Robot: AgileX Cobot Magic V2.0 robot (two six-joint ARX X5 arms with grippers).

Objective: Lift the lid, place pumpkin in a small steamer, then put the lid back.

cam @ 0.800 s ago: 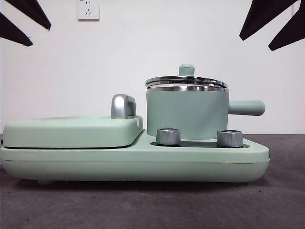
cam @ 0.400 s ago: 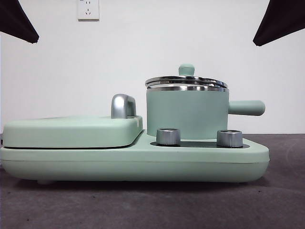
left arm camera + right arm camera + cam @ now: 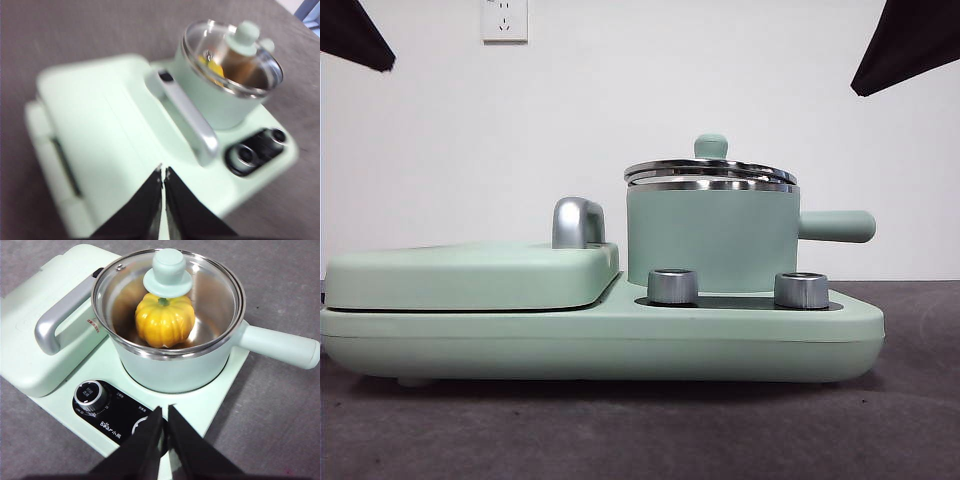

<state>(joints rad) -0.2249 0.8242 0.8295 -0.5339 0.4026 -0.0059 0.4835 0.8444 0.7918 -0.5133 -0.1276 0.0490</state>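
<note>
Lid seated on steamer, knob up. Pumpkin inside steamer, seen through the glass. Steamer on base unit, handle pointing away from grill cover. Left gripper above grill cover, jaws clenched, grasping nothing. Right gripper over the dials in front of steamer, jaws clenched, empty. Base unit on dark counter.

Jaws closed in the frame

In the front view, the two-pronged black arm tips at the upper corners have shrunk to single dark wedges.
</note>
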